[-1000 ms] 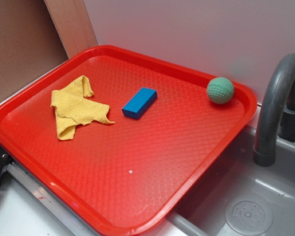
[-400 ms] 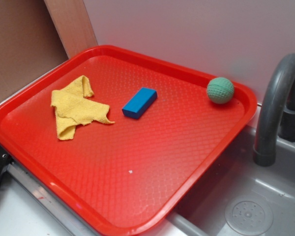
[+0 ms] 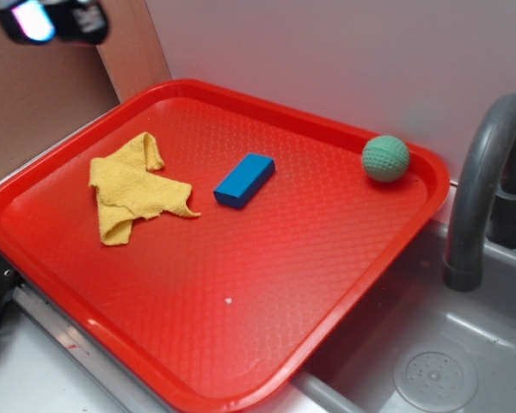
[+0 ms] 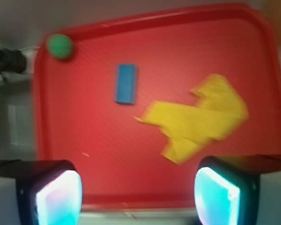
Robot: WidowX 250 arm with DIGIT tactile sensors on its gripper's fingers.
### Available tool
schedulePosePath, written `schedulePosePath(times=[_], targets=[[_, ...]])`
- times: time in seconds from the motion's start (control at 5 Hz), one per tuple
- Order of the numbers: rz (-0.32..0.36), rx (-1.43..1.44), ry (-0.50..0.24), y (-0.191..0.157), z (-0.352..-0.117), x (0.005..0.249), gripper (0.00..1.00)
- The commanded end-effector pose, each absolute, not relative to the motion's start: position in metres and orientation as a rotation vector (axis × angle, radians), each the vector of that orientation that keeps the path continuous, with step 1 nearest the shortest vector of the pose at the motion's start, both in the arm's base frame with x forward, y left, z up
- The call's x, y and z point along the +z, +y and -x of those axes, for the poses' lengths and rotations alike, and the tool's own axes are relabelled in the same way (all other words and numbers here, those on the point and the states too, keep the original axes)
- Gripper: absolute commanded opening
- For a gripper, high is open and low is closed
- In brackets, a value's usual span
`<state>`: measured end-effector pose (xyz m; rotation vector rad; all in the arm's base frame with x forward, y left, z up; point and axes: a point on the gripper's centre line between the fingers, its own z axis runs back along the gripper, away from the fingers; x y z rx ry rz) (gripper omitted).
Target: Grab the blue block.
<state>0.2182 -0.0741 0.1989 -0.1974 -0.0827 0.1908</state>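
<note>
Gripper point(image 4: 138, 197) is held high above the tray's point(image 3: 86, 323) near edge, jaws spread wide, nothing held or touched. Approach step is judged in hand; descent and alignment over the block are called for next. Cloth point(image 4: 201, 117) lies nearer. Block point(image 4: 125, 83) lies flat mid-tray, beyond. Ball point(image 4: 60, 45) sits farthest, in the corner.

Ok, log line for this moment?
gripper: open, empty, high above tray | block: untouched, between cloth and ball | phase: approach
</note>
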Motion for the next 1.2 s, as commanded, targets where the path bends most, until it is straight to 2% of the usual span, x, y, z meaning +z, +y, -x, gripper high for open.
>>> schedulePosePath(times=[0.0, 0.4, 0.6, 0.8, 1.0], targets=[[0.222, 0.145, -0.072, -0.074, -0.285, 0.131, 1.0], [0.241, -0.014, -0.025, -0.114, -0.29, 0.066, 1.0], [0.25, -0.039, 0.003, -0.132, -0.282, 0.054, 1.0], [0.229, -0.04, 0.028, -0.141, -0.28, 0.043, 1.0], [0.183, 0.004, 0.074, -0.135, -0.279, 0.035, 1.0]])
